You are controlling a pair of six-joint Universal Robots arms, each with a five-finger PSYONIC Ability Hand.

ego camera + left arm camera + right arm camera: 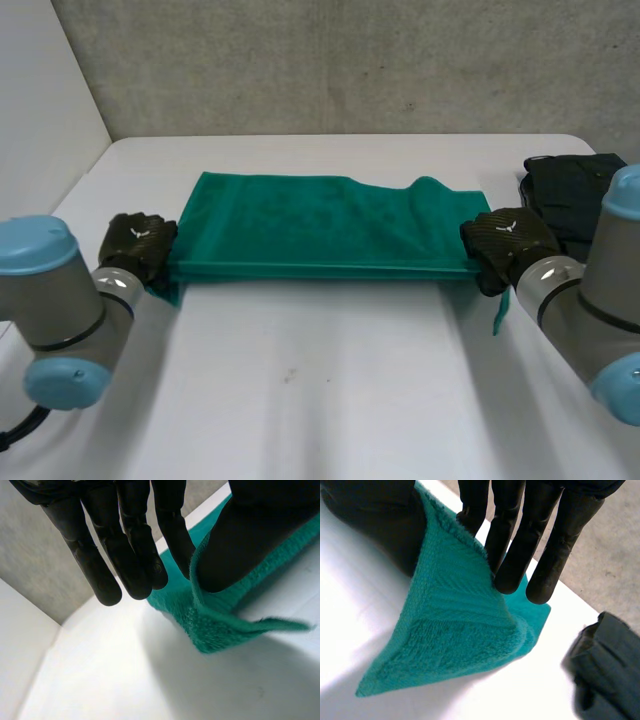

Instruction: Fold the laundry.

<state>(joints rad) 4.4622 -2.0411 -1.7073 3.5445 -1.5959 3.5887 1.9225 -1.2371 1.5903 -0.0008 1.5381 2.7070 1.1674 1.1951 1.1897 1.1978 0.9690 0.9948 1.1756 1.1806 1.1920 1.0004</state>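
Note:
A green towel (pixel 320 225) is spread wide across the middle of the white table (pixel 320 380). My left hand (pixel 138 245) is at the towel's near left corner. In the left wrist view the towel (pixel 215 625) is pinched between the thumb and the straight fingers (pixel 130 545), and the corner hangs below. My right hand (pixel 505 240) is at the near right corner. There the towel (pixel 455 620) is pinched between straight fingers (pixel 520 540) and the thumb, with a tail of it drooping to the table.
A pile of dark clothing (pixel 570 190) sits at the table's right edge, just past my right hand; it is seen close beside the towel's corner (pixel 605 670). A concrete wall stands behind the table. Bare tabletop lies in front of the towel.

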